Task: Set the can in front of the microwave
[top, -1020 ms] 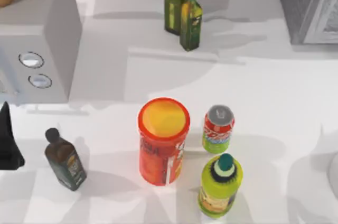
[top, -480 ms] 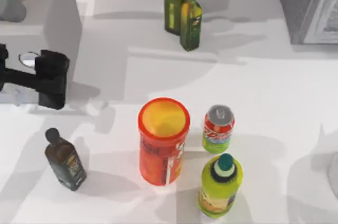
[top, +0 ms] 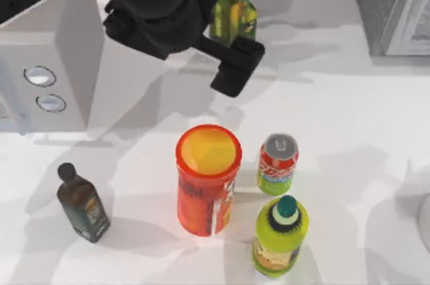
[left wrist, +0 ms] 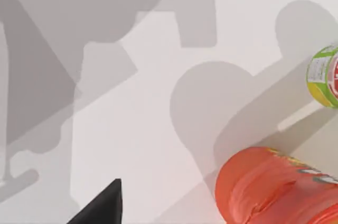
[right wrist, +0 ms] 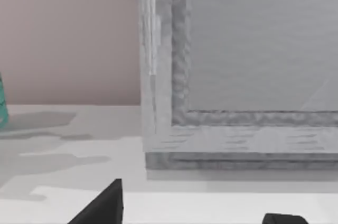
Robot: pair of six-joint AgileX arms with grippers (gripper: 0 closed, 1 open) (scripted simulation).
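While the left arm stretches across the upper middle of the top view, its black left gripper (top: 232, 70) hangs above the white table (top: 349, 117), up and to the left of the can (top: 277, 163); how far its fingers are parted I cannot tell. The can stands upright just right of centre, close beside the red-orange canister (top: 207, 179) and just above the yellow-green bottle (top: 280, 236). The microwave (top: 47, 63) fills the upper left, its two dials facing the lower left, well apart from the can. A dark brown bottle (top: 82, 204) stands at lower left, and a green bottle (top: 235, 19) shows behind the arm at the top. The darker grey appliance (top: 393, 6) sits in the upper right corner.

In the left wrist view, the canister (left wrist: 280, 189) lies at lower right and the can (left wrist: 326, 76) at the right edge, with a black fingertip (left wrist: 103, 207) at the bottom.

In the right wrist view, the grey appliance (right wrist: 237, 65) stands close, with the right gripper (right wrist: 193, 211) low at the bottom edge, its fingers spread apart and holding nothing.
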